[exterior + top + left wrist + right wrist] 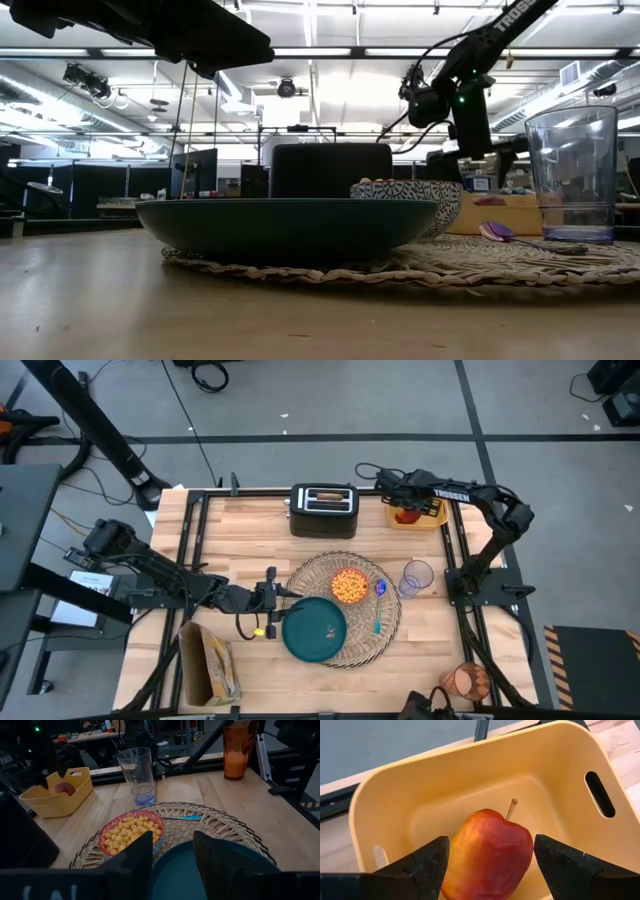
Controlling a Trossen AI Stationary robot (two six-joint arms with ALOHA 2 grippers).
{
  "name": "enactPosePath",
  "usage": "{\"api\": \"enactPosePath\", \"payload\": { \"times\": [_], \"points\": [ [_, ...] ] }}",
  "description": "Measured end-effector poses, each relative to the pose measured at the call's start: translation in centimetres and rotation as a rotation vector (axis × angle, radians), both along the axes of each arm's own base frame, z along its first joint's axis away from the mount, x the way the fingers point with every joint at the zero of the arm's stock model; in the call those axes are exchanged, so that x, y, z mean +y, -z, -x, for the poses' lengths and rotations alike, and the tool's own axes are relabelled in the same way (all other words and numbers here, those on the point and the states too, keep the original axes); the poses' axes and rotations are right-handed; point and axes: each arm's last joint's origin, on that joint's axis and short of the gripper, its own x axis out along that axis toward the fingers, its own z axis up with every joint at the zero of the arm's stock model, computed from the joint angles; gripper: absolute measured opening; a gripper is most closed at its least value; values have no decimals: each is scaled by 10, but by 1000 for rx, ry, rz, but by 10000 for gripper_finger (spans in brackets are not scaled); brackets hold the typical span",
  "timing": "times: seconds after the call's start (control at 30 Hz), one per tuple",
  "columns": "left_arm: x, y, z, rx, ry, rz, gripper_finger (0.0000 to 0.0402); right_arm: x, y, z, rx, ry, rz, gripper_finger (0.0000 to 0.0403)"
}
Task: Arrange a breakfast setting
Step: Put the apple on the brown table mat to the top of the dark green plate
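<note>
A dark teal plate (315, 630) lies on the near left part of the round straw placemat (388, 622). A small bowl of cereal (349, 586) and a blue spoon (378, 620) also lie on the mat. My left gripper (272, 598) is open and hangs over the plate's left rim (175, 875). My right gripper (405, 510) is open inside the yellow bin (470, 785) at the far right, one finger on each side of the red fruit (490, 855). A toast slice (325, 497) sits down in the black toaster. The orange tumbler (465, 682) stands at the near right corner. My right gripper's fingers (427, 865) stand close on the two sides of the red fruit, slanting down from above. I cannot tell whether they touch it. The fruit lies tilted in the bin, its stem (510, 809) pointing up and away.
A clear glass (416, 577) stands just right of the placemat. The black toaster (323, 510) stands at the far middle. A paper bag (210, 665) lies at the near left corner. Bare wood shows on the left of the table and near the front edge.
</note>
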Motion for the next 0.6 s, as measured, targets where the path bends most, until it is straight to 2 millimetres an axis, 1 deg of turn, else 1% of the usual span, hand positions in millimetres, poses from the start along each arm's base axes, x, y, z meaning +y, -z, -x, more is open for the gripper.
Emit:
{"api": "enactPosePath", "payload": {
  "times": [0.13,0.27,0.37,0.47,0.6],
  "points": [
    [0,0,0,4,0,-2,149,-1,0,1,5,-1,-5,295],
    [0,1,0,13,0,-5,149,-1,0,2,26,-39,-16,295],
    [0,1,0,14,0,-6,149,-3,0,3,5,-9,-15,299],
    [0,1,0,14,0,-6,149,-7,1,5,-52,7,-50,314],
    [0,1,0,14,0,-6,149,-8,1,7,-79,13,-86,345]
  ]
}}
